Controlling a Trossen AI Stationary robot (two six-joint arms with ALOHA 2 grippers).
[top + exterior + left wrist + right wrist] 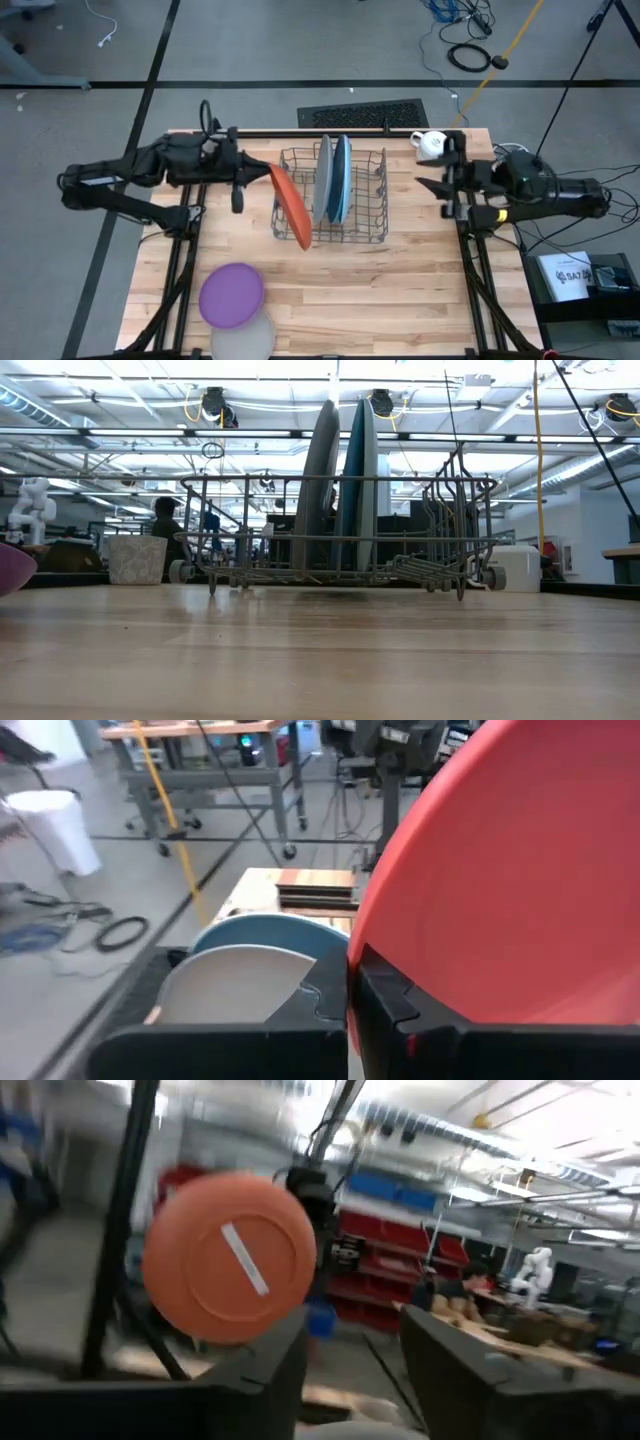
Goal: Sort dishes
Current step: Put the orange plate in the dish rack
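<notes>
Left end effector [262, 172] clenched on the orange plate [291, 207] rim — light, stiff, slick plastic, so edge-pinching suits; right end effector [428, 186] moves released.

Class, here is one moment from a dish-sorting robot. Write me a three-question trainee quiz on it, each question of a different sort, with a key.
1. True or false: the left gripper is shut on the orange plate.
2. How many plates stand upright in the wire rack? A) one B) two C) four
3. Fill in: the purple plate partly overlaps a ____ plate near the table's front edge.

Key: 1 true. 2 B, the grey plate and blue plate. 3 whitish-grey. The right gripper is moving, partly open, beside the rack.
</notes>
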